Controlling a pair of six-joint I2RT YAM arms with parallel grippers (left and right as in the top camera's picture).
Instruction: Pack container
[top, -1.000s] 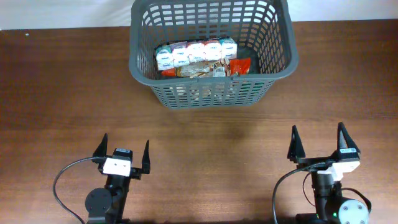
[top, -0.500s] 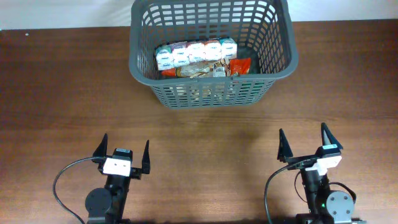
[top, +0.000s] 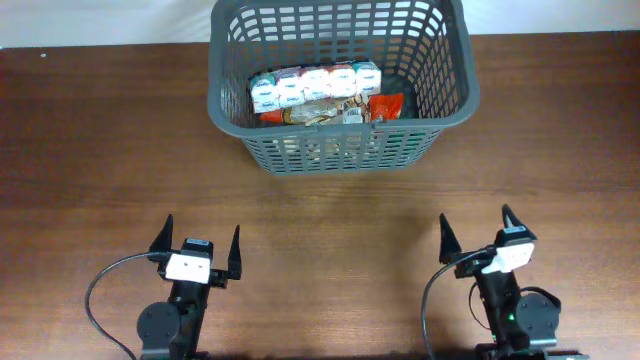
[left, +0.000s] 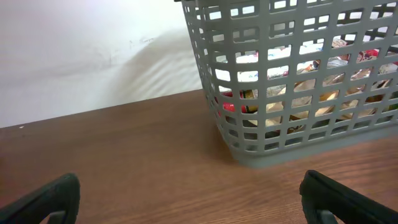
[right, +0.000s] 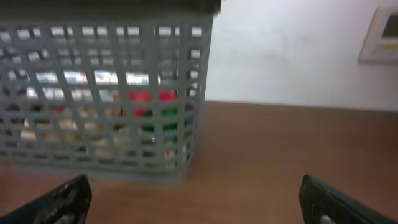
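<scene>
The container, a large dark grey lattice basket (top: 340, 135), stands at the far middle of the table. It holds a row of white packets (top: 315, 84), a clear wrapped packet (top: 322, 112) and a red packet (top: 386, 105). It also shows in the left wrist view (left: 298, 81) and in the right wrist view (right: 106, 99). My left gripper (top: 197, 247) is open and empty at the near left, well above the wood (left: 186, 205). My right gripper (top: 476, 238) is open and empty at the near right (right: 193, 205). Both are far from the basket.
The brown wooden table (top: 100, 150) reaches to a white wall at the back (left: 93, 50). A pale wall plate (right: 380, 34) shows at the top right of the right wrist view. Black cables loop beside each arm base.
My right gripper has moved left and turned slightly left, still open and empty. The left arm and the basket have not moved.
</scene>
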